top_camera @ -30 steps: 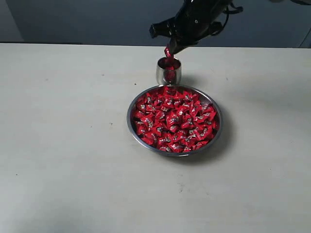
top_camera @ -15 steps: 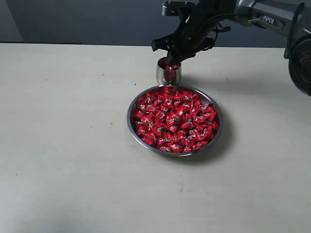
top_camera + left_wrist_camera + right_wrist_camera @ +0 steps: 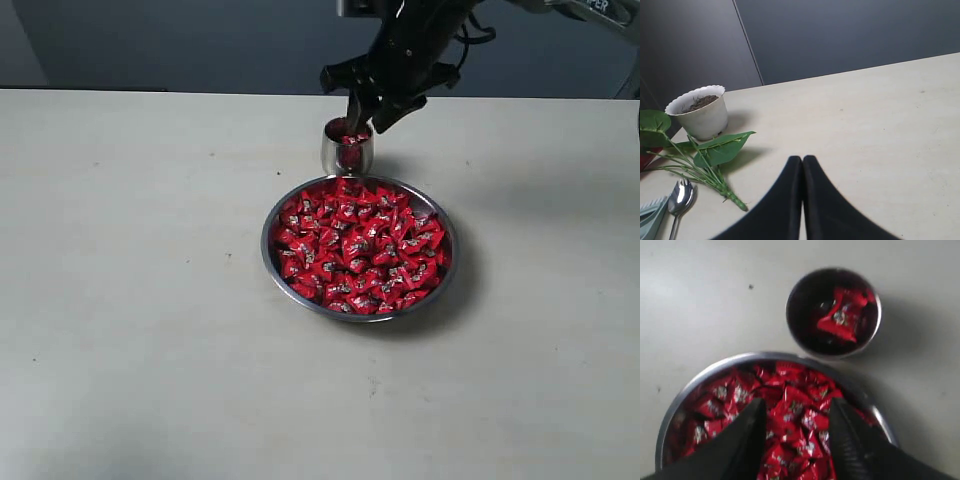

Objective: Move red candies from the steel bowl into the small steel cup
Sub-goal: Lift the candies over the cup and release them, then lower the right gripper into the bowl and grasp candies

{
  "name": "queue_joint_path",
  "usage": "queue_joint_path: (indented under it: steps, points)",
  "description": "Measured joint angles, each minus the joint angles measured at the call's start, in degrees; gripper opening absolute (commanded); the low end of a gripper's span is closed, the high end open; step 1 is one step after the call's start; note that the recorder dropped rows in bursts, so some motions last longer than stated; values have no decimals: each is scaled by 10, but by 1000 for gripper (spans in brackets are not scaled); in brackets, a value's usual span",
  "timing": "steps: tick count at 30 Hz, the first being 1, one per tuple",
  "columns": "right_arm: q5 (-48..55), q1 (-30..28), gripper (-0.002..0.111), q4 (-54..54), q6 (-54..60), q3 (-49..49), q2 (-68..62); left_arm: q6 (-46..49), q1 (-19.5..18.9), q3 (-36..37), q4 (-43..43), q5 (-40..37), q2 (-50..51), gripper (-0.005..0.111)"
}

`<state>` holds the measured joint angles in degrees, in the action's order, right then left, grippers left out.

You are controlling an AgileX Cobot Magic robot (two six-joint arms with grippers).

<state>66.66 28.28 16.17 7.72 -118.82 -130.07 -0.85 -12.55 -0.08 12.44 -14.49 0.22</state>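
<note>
The steel bowl [image 3: 440, 275] [image 3: 675, 407] sits mid-table, heaped with red candies [image 3: 360, 248] [image 3: 795, 435]. Just behind it stands the small steel cup [image 3: 328, 152] [image 3: 790, 322] with a red candy [image 3: 842, 315] lying inside. My right gripper [image 3: 368, 108] [image 3: 796, 407] hangs open just above the cup, nothing between its fingers. In the left wrist view my left gripper [image 3: 802, 161] is shut and empty over bare table, away from the bowl and cup.
In the left wrist view, a white pot of soil [image 3: 699, 111], a green leafy stem [image 3: 715, 150] and a metal spoon [image 3: 679, 197] lie near the table's edge. A dark wall runs behind the table.
My right gripper opened and let go of the red candy, which dropped into the cup. The arm is now slightly lower over the cup.
</note>
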Motion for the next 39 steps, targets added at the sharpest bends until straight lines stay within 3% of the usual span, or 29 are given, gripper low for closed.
queue_joint_path:
  steps: [14, 24, 31, 39]
  points:
    - [29, 72, 40, 10, 16, 12, 0, 0, 0, 0, 0, 0, 0, 0]
    - [31, 74, 40, 33, 16, 149, 0, 0, 0, 0, 0, 0, 0, 0]
    - [-36, 74, 40, 37, 12, 154, -9, 0, 0, 0, 0, 0, 0, 0]
    - [-44, 74, 39, 39, -6, 154, -36, 0, 0, 0, 0, 0, 0, 0]
